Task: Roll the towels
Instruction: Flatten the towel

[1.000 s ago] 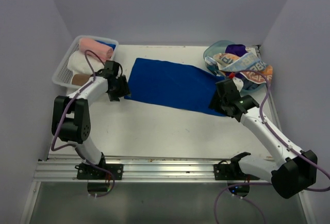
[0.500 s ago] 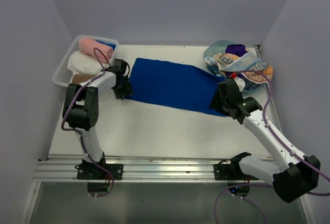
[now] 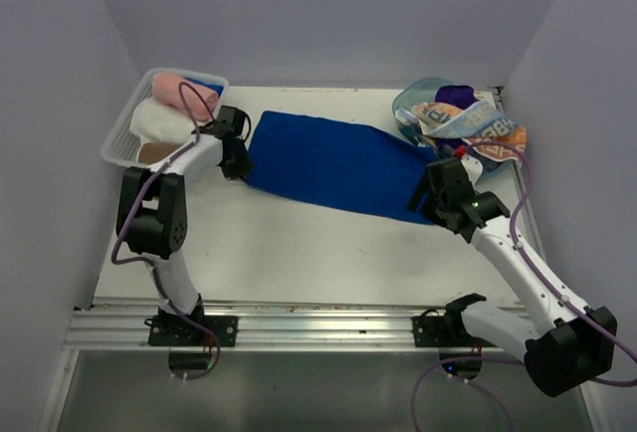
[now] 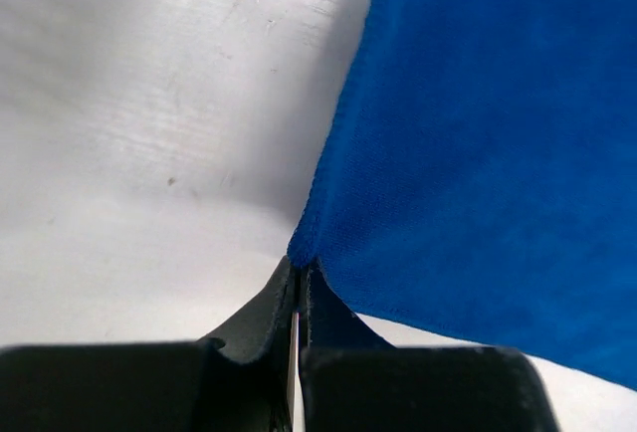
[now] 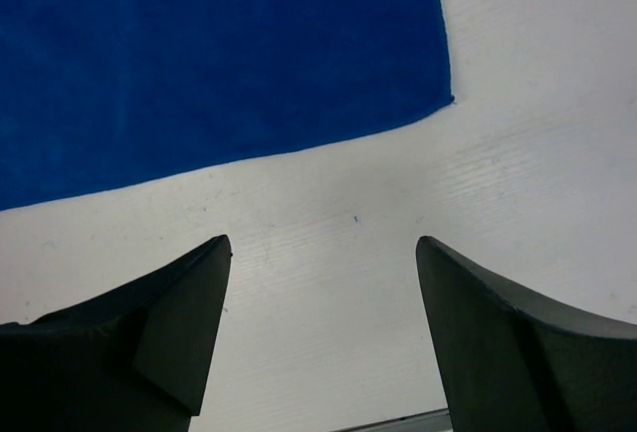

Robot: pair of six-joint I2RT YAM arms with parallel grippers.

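Note:
A royal blue towel [image 3: 333, 163] lies spread flat across the middle of the table. My left gripper [image 3: 240, 167] is at its near left corner, shut on that corner; in the left wrist view the blue towel's [image 4: 478, 153] tip is pinched between the closed fingers of the gripper [image 4: 299, 275]. My right gripper [image 3: 424, 199] stands wide open by the towel's near right corner. In the right wrist view the gripper [image 5: 323, 243] has only bare table between its fingers, and the blue towel's [image 5: 219, 54] edge lies just beyond the tips.
A white mesh basket [image 3: 111, 148] at the back left holds a rolled pink towel [image 3: 184, 94] and a rolled white towel [image 3: 159, 121]. A clear teal tub [image 3: 410, 106] at the back right holds a printed towel [image 3: 480, 129] and a purple towel [image 3: 456, 96].
My left gripper moved in to the blue towel's near left corner and shut on it. My right gripper opened wider and drew slightly back off the towel's right edge.

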